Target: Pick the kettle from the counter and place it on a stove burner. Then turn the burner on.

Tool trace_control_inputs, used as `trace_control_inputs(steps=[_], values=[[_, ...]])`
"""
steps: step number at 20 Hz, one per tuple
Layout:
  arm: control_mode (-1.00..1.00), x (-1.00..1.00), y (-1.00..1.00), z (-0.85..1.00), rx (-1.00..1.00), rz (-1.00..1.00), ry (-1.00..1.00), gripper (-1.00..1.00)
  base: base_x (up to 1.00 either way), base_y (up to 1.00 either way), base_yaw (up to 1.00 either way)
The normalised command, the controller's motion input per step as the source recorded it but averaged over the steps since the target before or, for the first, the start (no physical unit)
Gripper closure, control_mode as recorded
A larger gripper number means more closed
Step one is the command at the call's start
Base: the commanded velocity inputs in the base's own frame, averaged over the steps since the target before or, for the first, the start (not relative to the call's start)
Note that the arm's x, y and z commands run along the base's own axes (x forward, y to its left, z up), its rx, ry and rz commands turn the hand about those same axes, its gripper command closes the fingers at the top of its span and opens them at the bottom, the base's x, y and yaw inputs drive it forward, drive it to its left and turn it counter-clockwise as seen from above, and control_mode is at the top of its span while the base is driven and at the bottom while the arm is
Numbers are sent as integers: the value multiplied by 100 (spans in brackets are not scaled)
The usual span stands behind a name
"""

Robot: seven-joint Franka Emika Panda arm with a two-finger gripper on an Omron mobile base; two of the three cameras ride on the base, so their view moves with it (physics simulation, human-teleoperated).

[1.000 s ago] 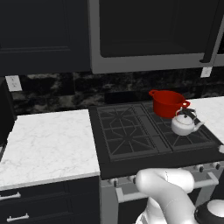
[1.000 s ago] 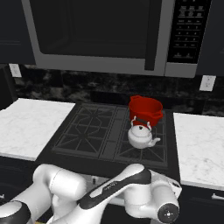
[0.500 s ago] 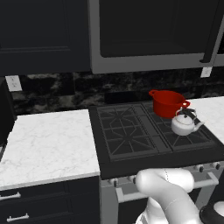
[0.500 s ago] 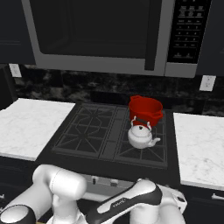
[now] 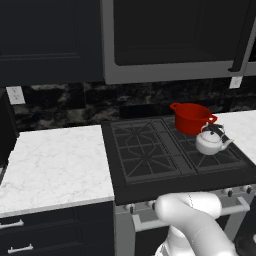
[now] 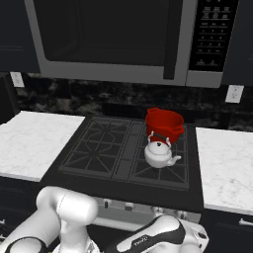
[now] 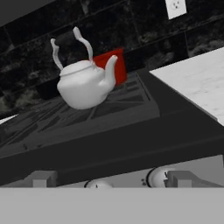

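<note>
1. Where the cooktop (image 5: pixel 150 155) meets its front right corner, the kettle (image 5: pixel 212 141) sits on the stove burner (image 6: pixel 163 165), squat and silvery-white, handle arched, spout curving out.
2. The red pot (image 6: pixel 164 123) stands just behind it.
3. The hand view shows the stove knobs (image 7: pixel 159 176) close below the front edge.
4. The gripper (image 7: pixel 109 179) is spread wide, grasping nothing.
</note>
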Motion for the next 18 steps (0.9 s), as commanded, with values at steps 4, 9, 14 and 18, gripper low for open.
trace_control_inputs(steps=[4,9,14,18], values=[[-100,0,0,-25,0,0,0,-100,0,0,0],[-100,0,0,-26,0,0,0,-100,0,0,0],[-100,0,0,-26,-1,0,-4,-100,0,0,0],[-100,0,-5,-10,0,0,-16,-100,0,0,0]])
